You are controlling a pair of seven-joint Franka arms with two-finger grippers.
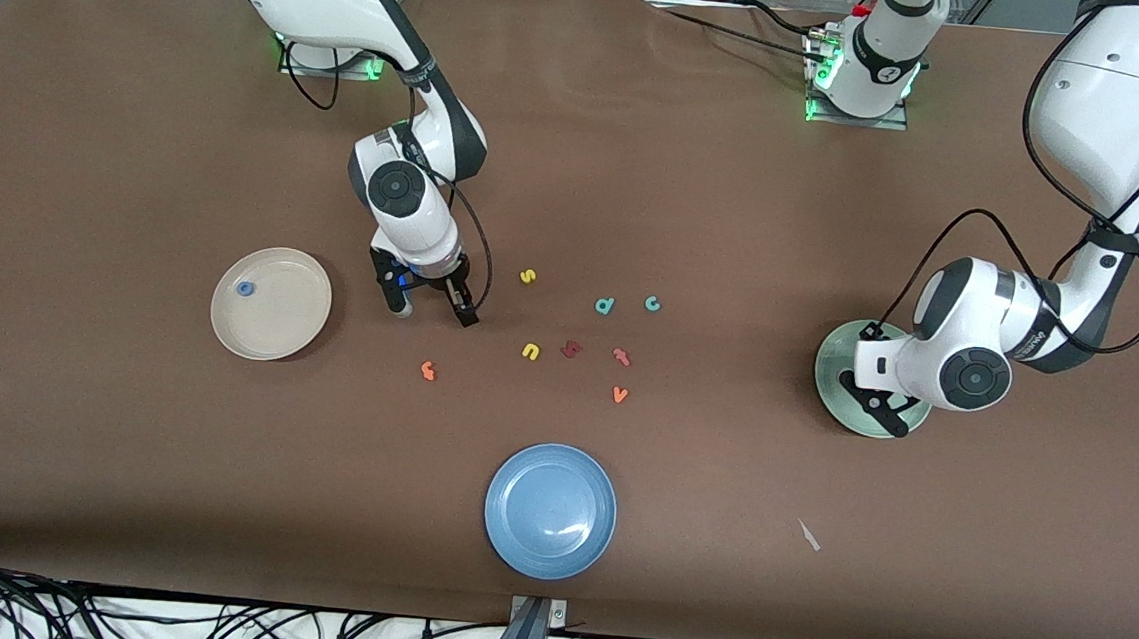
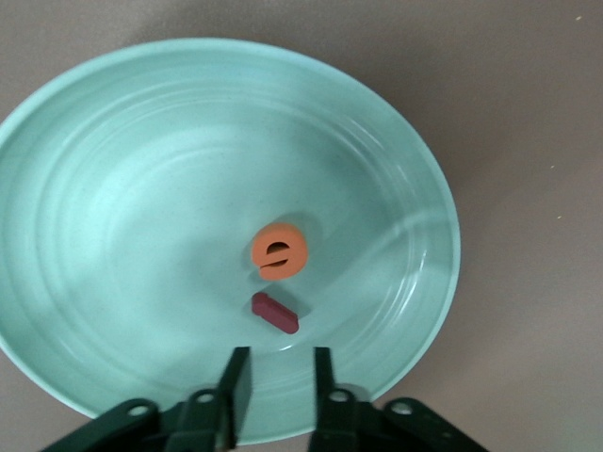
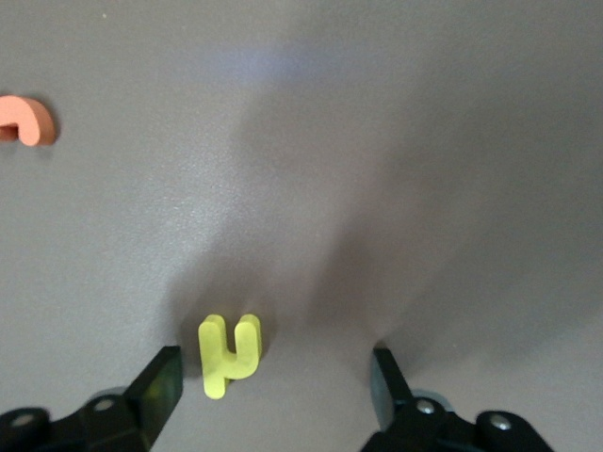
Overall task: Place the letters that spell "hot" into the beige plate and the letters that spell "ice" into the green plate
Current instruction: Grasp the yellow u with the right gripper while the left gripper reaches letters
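My right gripper [image 1: 434, 307] stands open low over the table, beside the beige plate [image 1: 273, 337]. The yellow h [image 3: 229, 354] lies between its fingers, close to one of them and touching neither. A blue o [image 1: 246, 289] rests in the beige plate. The orange t [image 1: 429, 371] lies nearer the camera than that gripper, also in the right wrist view [image 3: 26, 121]. My left gripper [image 2: 280, 374] hovers open and holding nothing over the green plate [image 2: 113, 188], where the orange e [image 2: 280, 250] and the dark red i [image 2: 275, 313] lie. The teal c [image 1: 652, 303] is on the table.
Loose letters lie mid-table: a yellow s [image 1: 527, 276], a teal d [image 1: 604, 306], a yellow u [image 1: 530, 351], a dark red letter [image 1: 572, 348], a pinkish t [image 1: 621, 356] and an orange v [image 1: 619, 394]. A blue plate [image 1: 547, 549] sits nearest the camera.
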